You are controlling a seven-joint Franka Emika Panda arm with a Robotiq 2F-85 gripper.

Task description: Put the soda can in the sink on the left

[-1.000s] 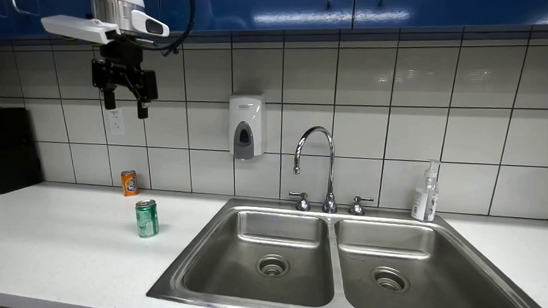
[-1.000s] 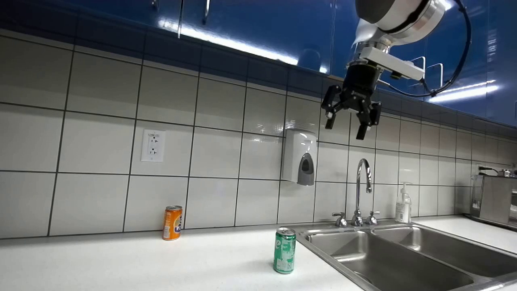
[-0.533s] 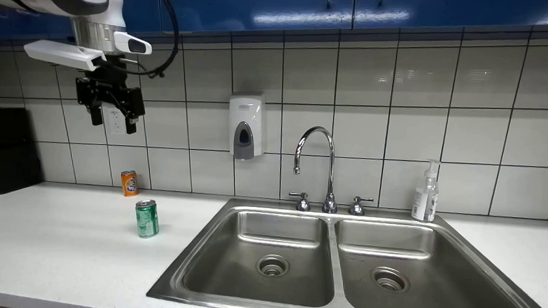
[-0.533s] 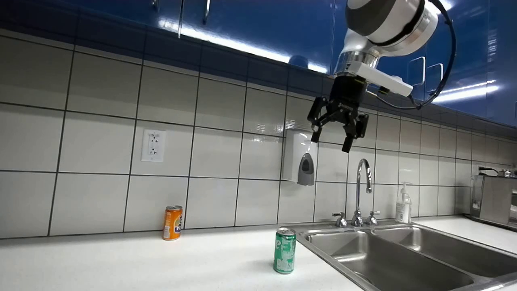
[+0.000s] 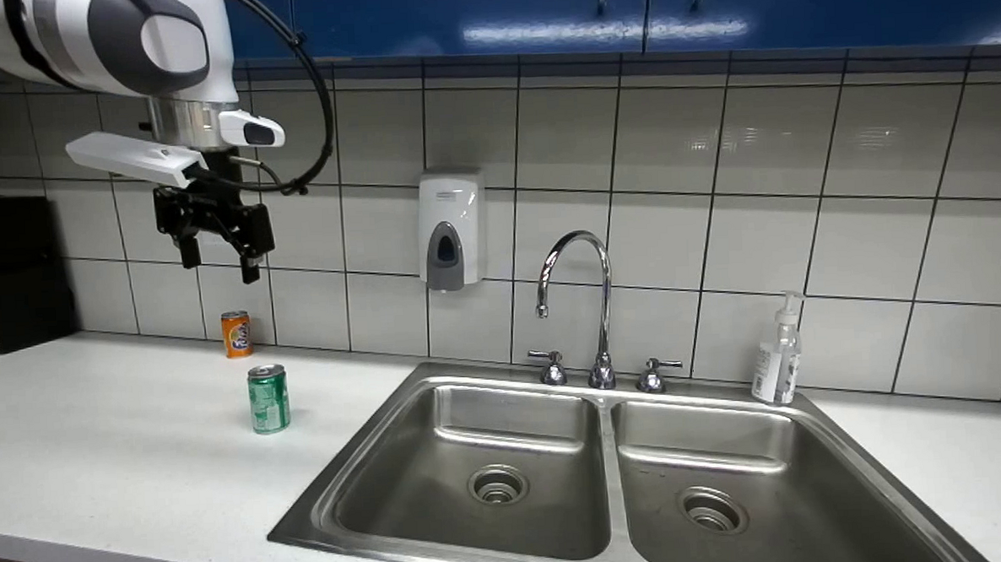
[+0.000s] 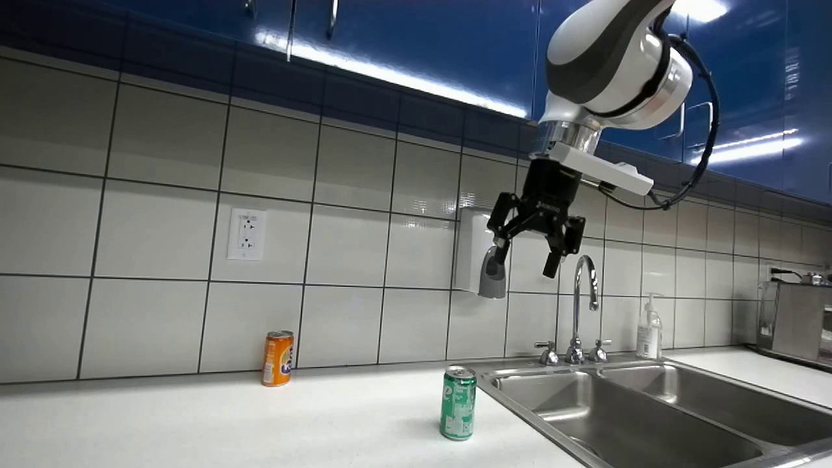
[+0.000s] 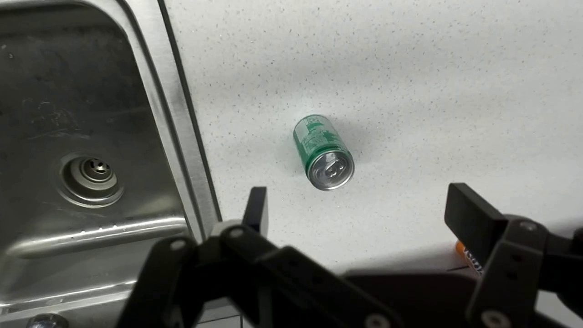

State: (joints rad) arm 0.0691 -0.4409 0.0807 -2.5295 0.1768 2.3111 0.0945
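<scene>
A green soda can (image 5: 268,399) stands upright on the white counter, left of the sink; it also shows in an exterior view (image 6: 458,403) and the wrist view (image 7: 319,136). An orange can (image 5: 236,335) stands behind it near the tiled wall; in the wrist view my finger partly covers it (image 7: 462,249). The steel sink has two basins, the left one (image 5: 425,495) nearer the green can. My gripper (image 5: 220,267) is open and empty, well above the counter and the cans. In the wrist view the green can lies ahead of the gap between my fingertips (image 7: 357,200).
A chrome faucet (image 5: 607,310) with two handles stands behind the sink. A white wall dispenser (image 6: 474,253) hangs on the tiles. A pump bottle (image 5: 776,362) stands at the sink's back right corner. Blue cabinets (image 6: 422,39) hang overhead. A dark box (image 5: 14,268) stands far left.
My gripper has come down from near the cabinets; in an exterior view it has also shifted left. It has stayed open. Both cans stand where they were.
</scene>
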